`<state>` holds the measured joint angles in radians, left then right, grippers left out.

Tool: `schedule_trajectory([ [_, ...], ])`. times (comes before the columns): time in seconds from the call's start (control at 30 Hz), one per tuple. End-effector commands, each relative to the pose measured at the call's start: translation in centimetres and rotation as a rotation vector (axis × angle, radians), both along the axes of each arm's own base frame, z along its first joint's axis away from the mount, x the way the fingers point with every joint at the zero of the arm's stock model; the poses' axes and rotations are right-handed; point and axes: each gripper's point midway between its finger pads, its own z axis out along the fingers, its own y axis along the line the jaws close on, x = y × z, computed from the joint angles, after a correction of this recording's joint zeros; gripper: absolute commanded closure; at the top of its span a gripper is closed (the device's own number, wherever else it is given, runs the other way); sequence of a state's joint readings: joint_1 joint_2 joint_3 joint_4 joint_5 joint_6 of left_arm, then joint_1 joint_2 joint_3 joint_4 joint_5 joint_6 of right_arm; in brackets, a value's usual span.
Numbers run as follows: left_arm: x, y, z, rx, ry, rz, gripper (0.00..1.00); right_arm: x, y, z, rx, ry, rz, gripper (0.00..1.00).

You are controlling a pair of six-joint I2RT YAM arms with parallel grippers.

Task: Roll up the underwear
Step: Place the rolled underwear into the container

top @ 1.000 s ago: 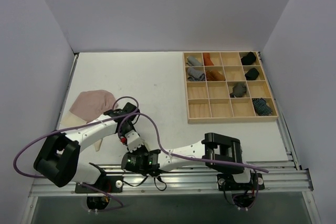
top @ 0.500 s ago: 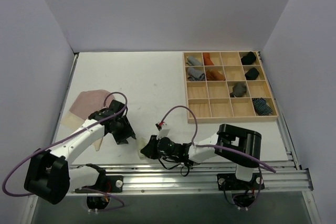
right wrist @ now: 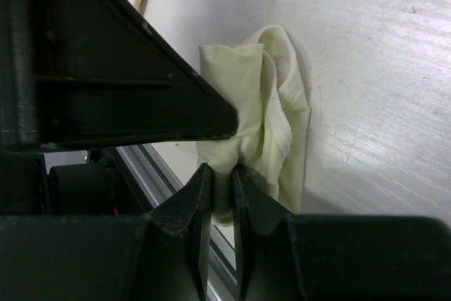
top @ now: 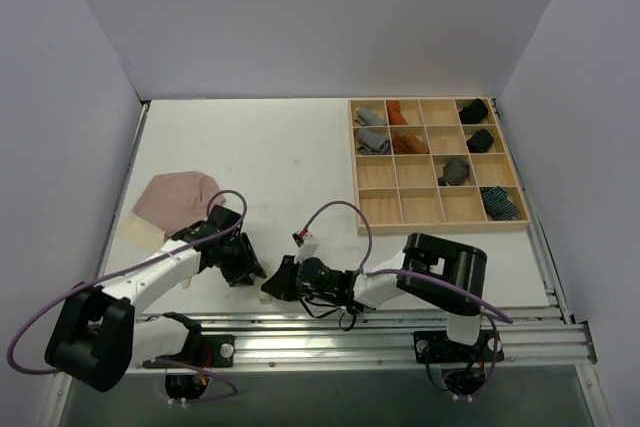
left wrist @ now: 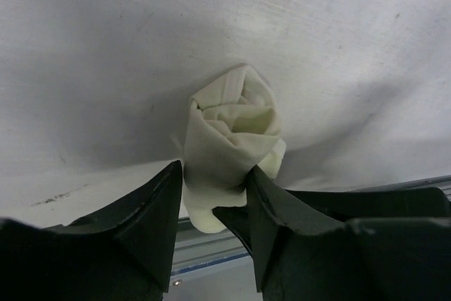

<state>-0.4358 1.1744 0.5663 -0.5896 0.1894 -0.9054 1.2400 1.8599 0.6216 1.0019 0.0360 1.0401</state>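
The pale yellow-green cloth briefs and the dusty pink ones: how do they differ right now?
The pale yellow-green cloth briefs are rolled into a small bundle; the dusty pink cloth briefs lie spread flat. The yellow-green ones sit near the front edge, pinched by the right hand; the pink ones lie far left, in no hand. Both are soft cloth on the white table.

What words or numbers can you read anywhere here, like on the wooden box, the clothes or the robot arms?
None can be read in any view.
On the wooden compartment tray: no print shows.
On the pale yellow-green underwear: plain cloth, no label in view.
On the pink underwear: plain, no label in view.
On the left arm and right arm: no markings; a tiny red and white tag is too small to read.
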Motion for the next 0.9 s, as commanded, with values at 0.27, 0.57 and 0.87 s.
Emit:
schedule_trajectory([
  [0.27, 0.6, -0.2, -2.9, 0.065, 0.06, -0.04, 0.76, -1.6, -7.7, -7.7, -0.533, 0.055, 0.052, 0.76],
  [0.57, 0.0, 0.0, -3.8, 0.124, 0.098, -0.046, 0.88, 1.5, -6.0, -3.3, -0.627, -0.076, 0.021, 0.56],
  [0.87, 0.1, -0.5, -3.1, 0.159, 0.083, -0.055, 0.9, 1.6, -5.9, -3.0, -0.734, -0.143, 0.0, 0.51],
])
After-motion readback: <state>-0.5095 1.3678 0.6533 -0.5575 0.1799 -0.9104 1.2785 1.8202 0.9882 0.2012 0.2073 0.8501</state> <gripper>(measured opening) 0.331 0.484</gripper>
